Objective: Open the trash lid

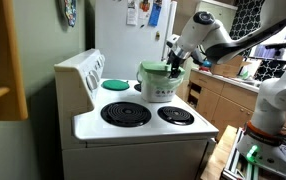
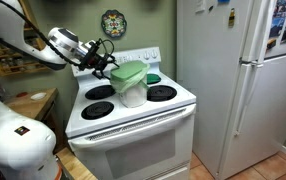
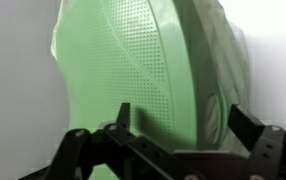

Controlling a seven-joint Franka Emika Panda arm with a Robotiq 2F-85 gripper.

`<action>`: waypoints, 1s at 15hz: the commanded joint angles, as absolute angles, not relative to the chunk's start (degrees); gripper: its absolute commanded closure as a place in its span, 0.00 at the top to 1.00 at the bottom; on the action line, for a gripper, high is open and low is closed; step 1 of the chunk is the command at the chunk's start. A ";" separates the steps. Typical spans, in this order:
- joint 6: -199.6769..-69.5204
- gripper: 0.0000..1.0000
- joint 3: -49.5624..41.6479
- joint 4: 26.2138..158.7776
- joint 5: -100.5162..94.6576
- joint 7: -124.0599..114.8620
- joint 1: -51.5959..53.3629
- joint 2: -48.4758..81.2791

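Observation:
The trash [image 1: 161,90], a small white bin, stands on the stove top between the burners; it also shows in an exterior view [image 2: 133,95]. The rounded green trash lid [image 1: 154,69] sits on top of it [image 2: 129,72]. In the wrist view the lid [image 3: 133,60] fills most of the picture, with dotted texture and a raised rim. My gripper [image 1: 173,62] is level with the lid's edge, close beside it [image 2: 105,60]. Its two fingers [image 3: 183,125] are spread apart with the lid's rim between them. I cannot see contact.
A flat teal disc [image 1: 116,84] lies on the back burner [image 2: 153,78]. The white stove [image 1: 143,125] has black coil burners [image 1: 125,114] at the front. A white fridge [image 2: 233,70] stands beside the stove. Wooden cabinets [image 1: 218,100] are behind the arm.

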State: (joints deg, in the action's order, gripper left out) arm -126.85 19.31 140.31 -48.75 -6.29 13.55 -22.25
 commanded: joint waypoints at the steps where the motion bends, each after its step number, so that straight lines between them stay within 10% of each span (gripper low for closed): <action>1: -128.37 1.00 18.94 141.94 -52.02 -9.10 13.59 -22.51; 15: -125.07 1.00 18.56 137.57 -56.12 -17.05 12.76 -24.13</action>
